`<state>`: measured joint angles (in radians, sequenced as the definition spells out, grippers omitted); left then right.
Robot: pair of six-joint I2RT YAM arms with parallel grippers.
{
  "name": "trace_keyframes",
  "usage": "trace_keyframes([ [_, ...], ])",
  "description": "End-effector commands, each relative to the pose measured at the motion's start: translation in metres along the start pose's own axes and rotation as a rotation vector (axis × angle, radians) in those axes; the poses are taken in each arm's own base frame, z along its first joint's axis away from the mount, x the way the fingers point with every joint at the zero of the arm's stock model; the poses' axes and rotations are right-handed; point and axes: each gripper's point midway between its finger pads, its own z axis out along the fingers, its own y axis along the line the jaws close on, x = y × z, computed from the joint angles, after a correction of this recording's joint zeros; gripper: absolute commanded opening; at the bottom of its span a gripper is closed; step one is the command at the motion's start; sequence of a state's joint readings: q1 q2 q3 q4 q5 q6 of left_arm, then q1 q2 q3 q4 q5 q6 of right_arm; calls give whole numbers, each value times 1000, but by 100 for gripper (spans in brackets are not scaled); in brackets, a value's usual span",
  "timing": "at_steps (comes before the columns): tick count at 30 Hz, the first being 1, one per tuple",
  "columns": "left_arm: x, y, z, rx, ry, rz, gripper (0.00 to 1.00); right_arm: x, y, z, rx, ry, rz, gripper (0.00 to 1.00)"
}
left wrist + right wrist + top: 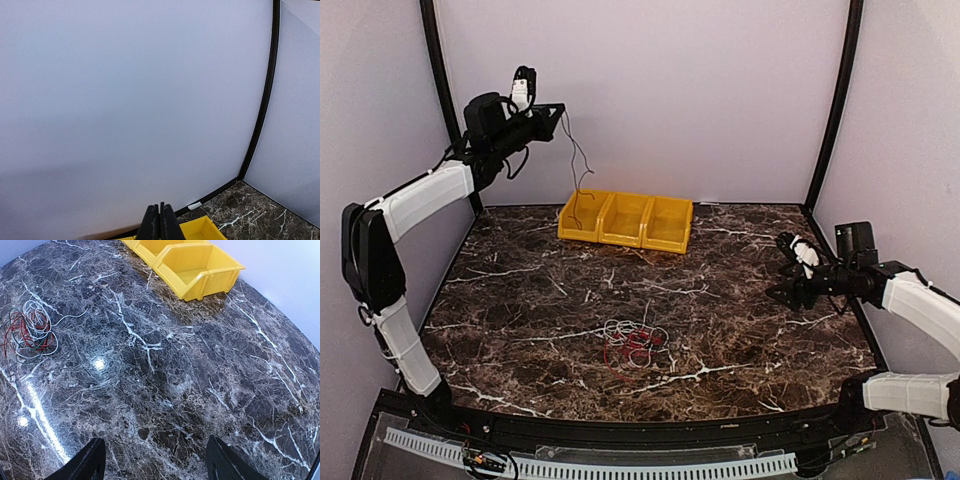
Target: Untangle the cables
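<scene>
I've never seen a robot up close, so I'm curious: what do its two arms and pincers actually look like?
The left arm and right arm wear smooth white shells joined by chunky black joints. Each ends in a black gripper, the left gripper and the right gripper, with two flat black fingers. A thin black cable loops by the left wrist. No markings are readable.

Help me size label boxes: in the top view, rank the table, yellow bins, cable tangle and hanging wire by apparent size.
1. table
2. yellow bins
3. cable tangle
Unranked: the hanging wire, long but hair-thin, so unsure against the tangle.
</scene>
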<state>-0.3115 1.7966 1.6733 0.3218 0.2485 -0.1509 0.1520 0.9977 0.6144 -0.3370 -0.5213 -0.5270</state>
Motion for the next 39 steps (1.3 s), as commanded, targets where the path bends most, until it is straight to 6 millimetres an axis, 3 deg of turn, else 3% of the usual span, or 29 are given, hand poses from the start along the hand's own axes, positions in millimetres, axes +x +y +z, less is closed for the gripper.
trace_keyframes([
  [1, -7, -4, -18, -2, -35, -11, 0, -3, -3, -2, 22, -21, -24, 71],
  [8, 3, -1, -13, -10, -4, -15, 0, -3, -2, -2, 17, -23, -24, 71],
  [23, 67, 32, 50, -68, 142, 11, 0, -1, -2, -2, 24, -16, -26, 71],
  [35, 61, 58, 83, -139, 74, 109, 0, 6, -4, 3, 21, 7, -15, 71],
  [39, 48, 56, 90, -121, 30, 126, 0, 7, -6, 4, 24, 13, -10, 71],
])
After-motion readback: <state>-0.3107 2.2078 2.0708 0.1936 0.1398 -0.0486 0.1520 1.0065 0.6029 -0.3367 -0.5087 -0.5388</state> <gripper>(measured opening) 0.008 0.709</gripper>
